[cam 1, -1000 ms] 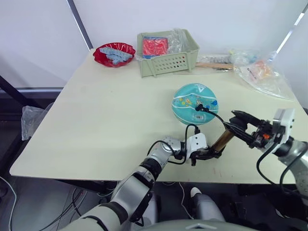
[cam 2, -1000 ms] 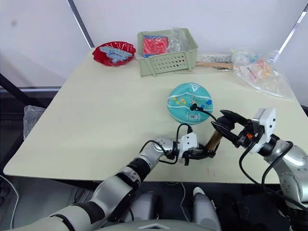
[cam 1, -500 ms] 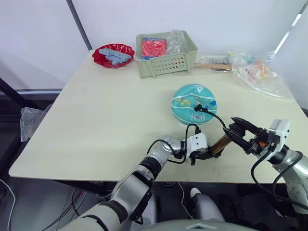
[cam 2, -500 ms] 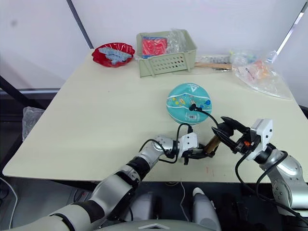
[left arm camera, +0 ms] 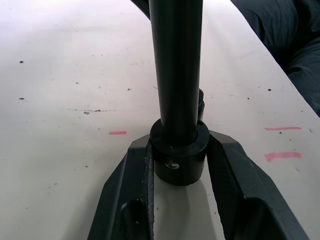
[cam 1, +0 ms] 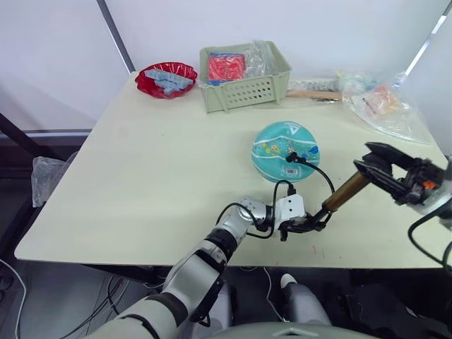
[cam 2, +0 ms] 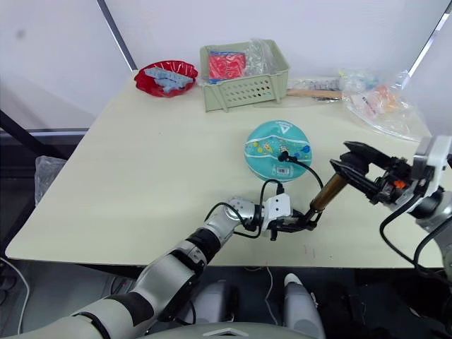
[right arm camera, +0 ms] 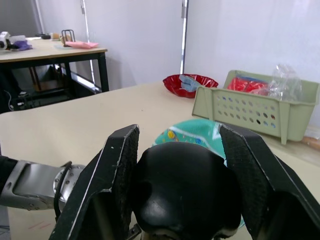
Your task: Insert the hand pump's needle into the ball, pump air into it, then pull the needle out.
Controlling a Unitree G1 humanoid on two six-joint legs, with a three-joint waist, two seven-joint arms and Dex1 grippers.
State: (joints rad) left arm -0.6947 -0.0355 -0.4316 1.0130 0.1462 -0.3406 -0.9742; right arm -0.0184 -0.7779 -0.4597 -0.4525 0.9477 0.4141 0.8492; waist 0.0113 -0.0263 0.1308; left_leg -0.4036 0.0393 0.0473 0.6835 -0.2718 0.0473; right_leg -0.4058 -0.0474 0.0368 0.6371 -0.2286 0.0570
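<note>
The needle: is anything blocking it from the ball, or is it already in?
Nothing visible blocks it. The hose's end fitting, with the needle, already sits against the ball, though the pin itself is too small to see. The left claw grips the pump's base, and the right claw its handle.

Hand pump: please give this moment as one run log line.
bronze-gold hand pump: extended | left gripper: base | right gripper: handle | needle: in teal ball

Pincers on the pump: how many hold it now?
2. The left pincer is shut on the pump at its lower black end, near the table edge; the right pincer is shut on its handle, raised off the table.
</note>
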